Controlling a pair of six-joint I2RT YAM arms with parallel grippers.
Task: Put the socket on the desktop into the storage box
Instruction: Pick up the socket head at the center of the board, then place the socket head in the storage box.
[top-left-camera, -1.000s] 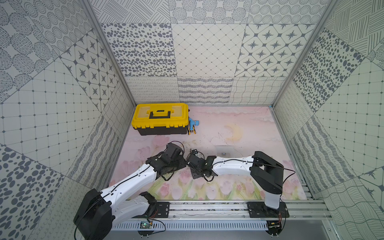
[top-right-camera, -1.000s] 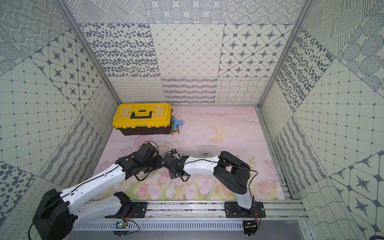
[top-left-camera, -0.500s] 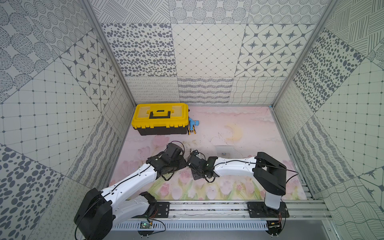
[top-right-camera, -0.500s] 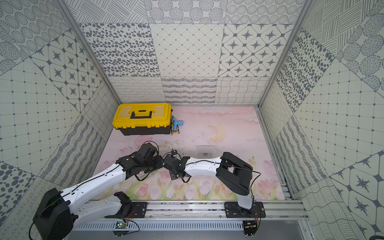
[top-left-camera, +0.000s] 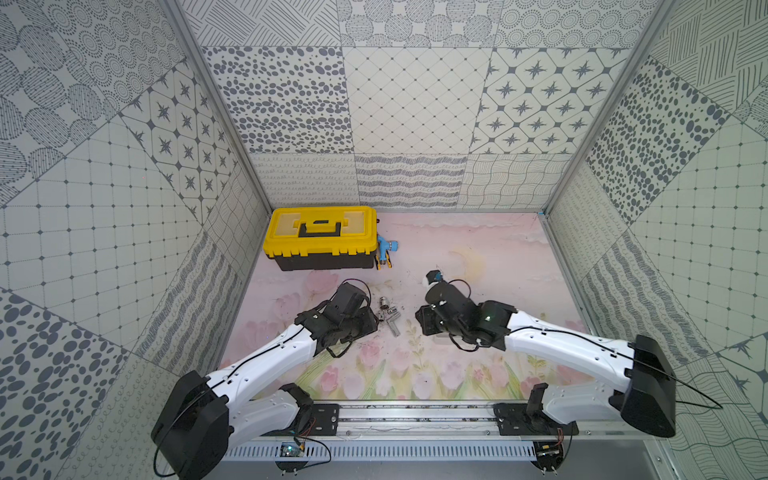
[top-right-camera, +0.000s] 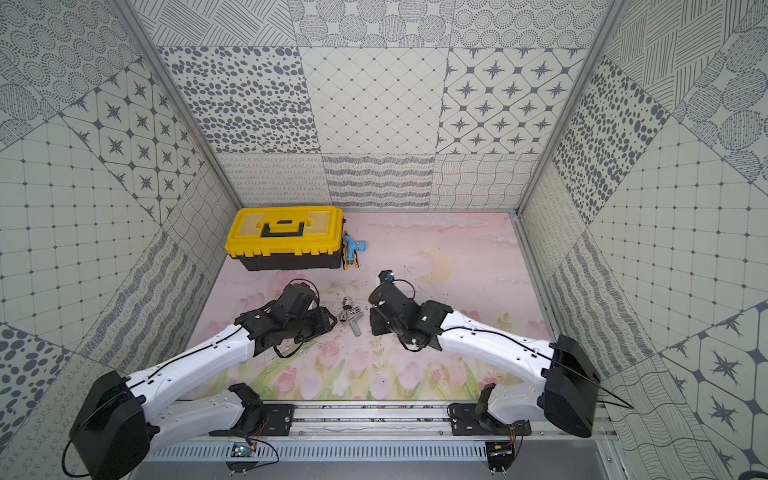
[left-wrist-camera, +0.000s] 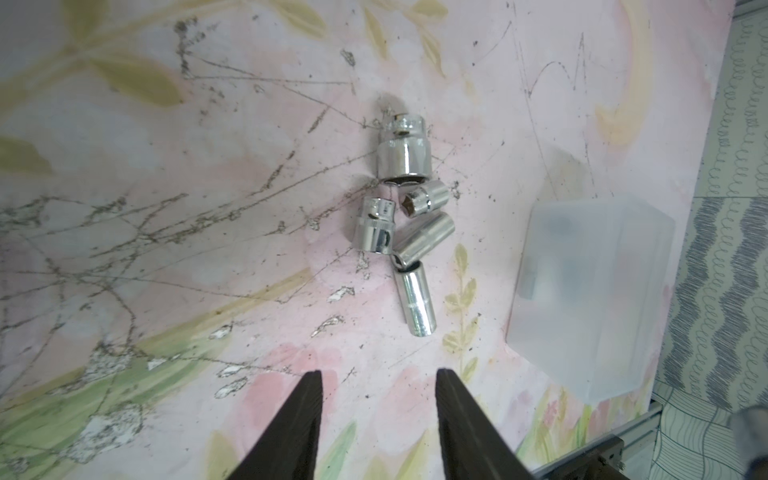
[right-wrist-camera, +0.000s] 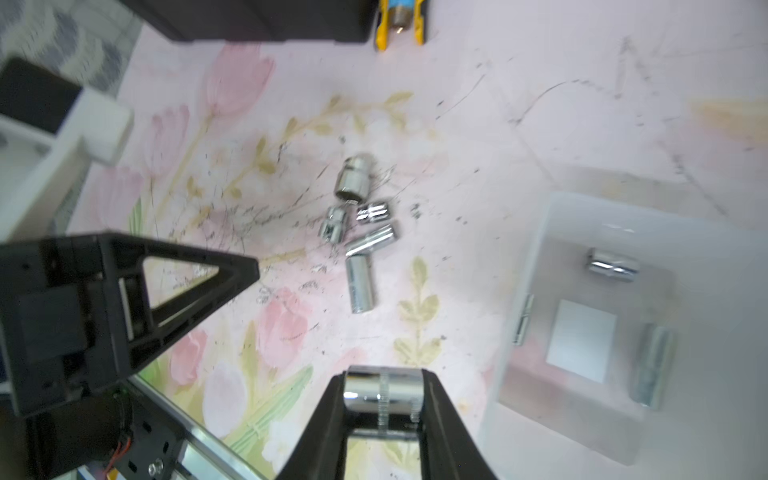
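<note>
- While the right hand (right-wrist-camera: 384, 380) clamps a chrome socket (right-wrist-camera: 382, 397) near the storage box (right-wrist-camera: 536, 249), three more sockets (right-wrist-camera: 613, 267) lie inside that box, around its white patch (right-wrist-camera: 581, 340).
- Left hand (left-wrist-camera: 378, 374) stands partly spread and empty, pointing at five loose sockets (left-wrist-camera: 405, 224) clustered on the surface (left-wrist-camera: 166, 208).
- Yellow-lidded toolbox (top-left-camera: 322, 232) sits closed by the back wall.

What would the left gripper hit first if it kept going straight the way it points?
Probably the long socket lying nearest the left gripper, just ahead of its open jaws; how high the gripper hangs is unclear.
</note>
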